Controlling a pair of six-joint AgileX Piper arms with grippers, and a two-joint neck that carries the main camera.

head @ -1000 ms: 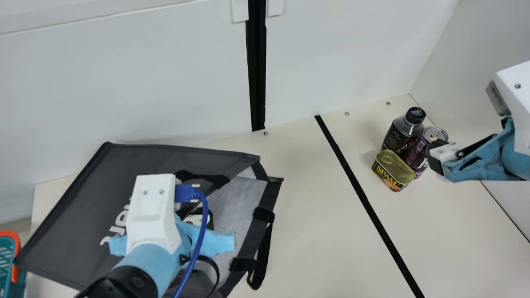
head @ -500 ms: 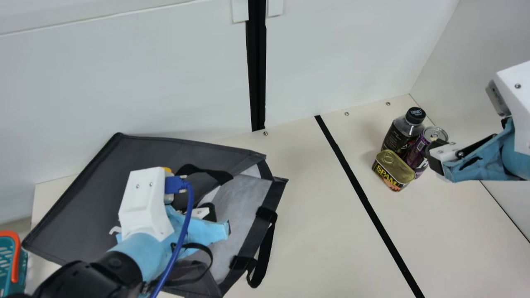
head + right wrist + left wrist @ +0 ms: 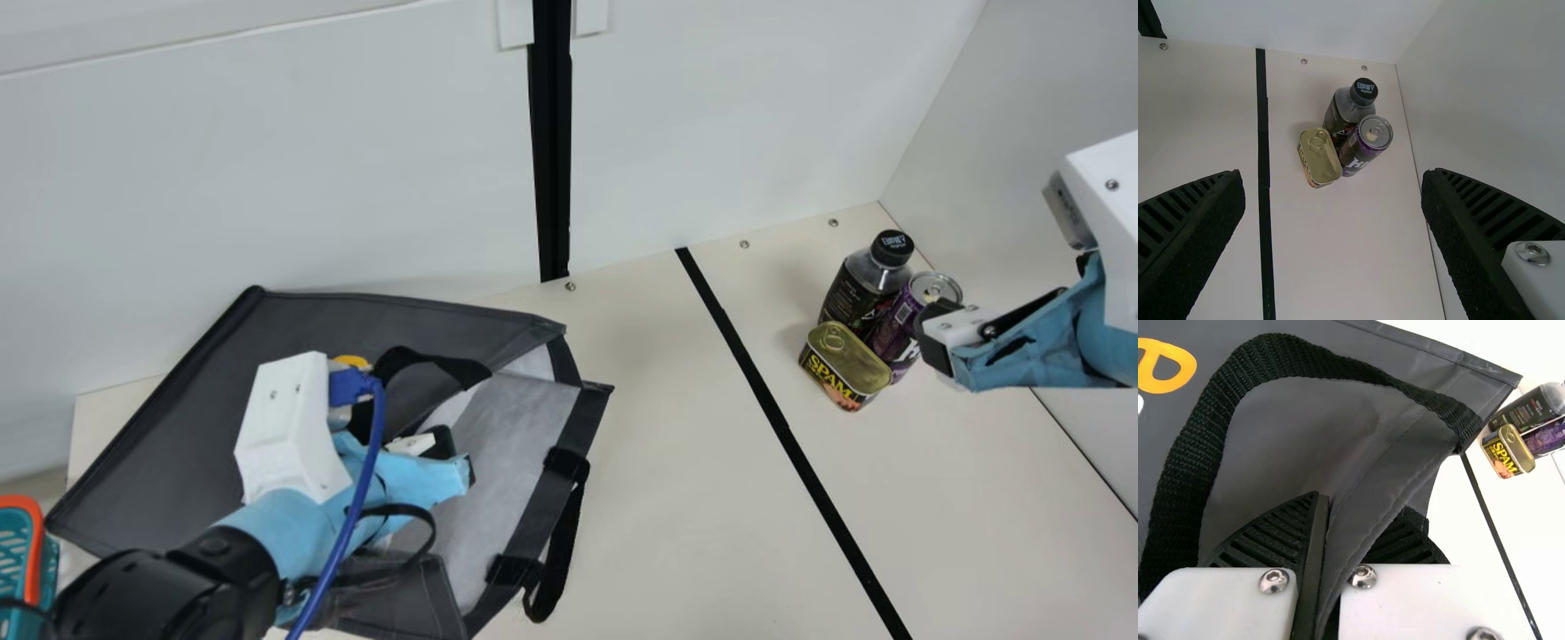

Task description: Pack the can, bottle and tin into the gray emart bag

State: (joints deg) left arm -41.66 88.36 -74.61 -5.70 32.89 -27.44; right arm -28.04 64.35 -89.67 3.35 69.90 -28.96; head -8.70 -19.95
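Left claw (image 3: pixel 428 451), moved leftward since the earlier frame: pinches the gray emart bag (image 3: pixel 178 427) by its fabric side. Right claw (image 3: pixel 941 336): fingers spread. Near it, grouped on the counter (image 3: pixel 649 498): bottle (image 3: pixel 855 298), can (image 3: pixel 896 333), tin (image 3: pixel 845 363).

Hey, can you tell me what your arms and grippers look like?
My left arm and right arm have light blue coverings and white housings. The left arm also shows a blue cable and a black joint. My left gripper and right gripper have ribbed black fingers and silver screws on white parts.
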